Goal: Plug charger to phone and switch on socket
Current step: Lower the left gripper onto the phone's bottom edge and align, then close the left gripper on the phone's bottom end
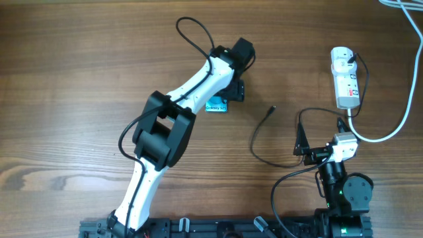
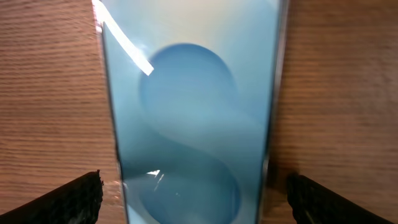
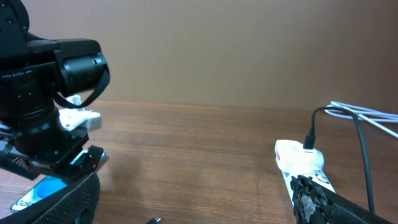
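Observation:
The phone lies flat on the table, its cyan screen and white "Galaxy" band partly under my left gripper. In the left wrist view the phone fills the frame, and my left gripper is open with one finger on each side of it, a small gap at each edge. The charger's connector tip lies loose on the wood; its thin black cable curves down toward my right arm. My right gripper is open and empty, well above the table. The socket lies at the far right with a black plug in it.
The socket's thick white cord loops right and runs off the top right corner. In the right wrist view the socket is ahead on the right, and the left arm's wrist stands over the phone on the left.

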